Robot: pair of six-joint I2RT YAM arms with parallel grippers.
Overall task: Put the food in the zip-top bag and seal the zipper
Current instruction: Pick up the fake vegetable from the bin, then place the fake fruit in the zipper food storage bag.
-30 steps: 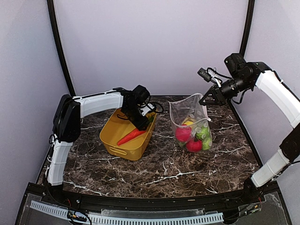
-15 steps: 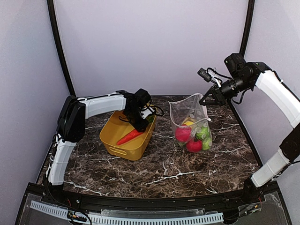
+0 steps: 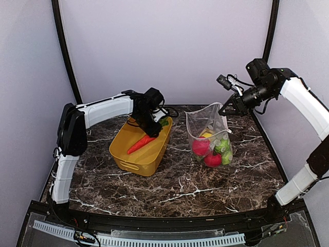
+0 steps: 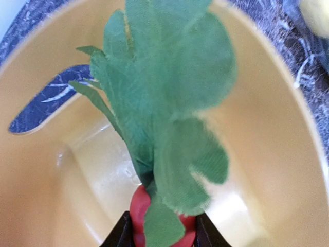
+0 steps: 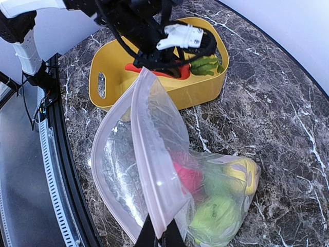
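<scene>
Clamping the carrot (image 3: 142, 144) over the tub (image 3: 139, 162) is the left gripper (image 4: 162, 232); the right gripper (image 5: 159, 236) has its fingers pinched together on the bag (image 5: 128, 170) rim.

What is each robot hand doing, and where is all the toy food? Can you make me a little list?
Left gripper: shut on the carrot near its leafy top, over the yellow tub
Right gripper: shut on the bag at its mouth edge, holding it up
In the bag: red, green and yellow food
Zipper: open, not sealed
</scene>
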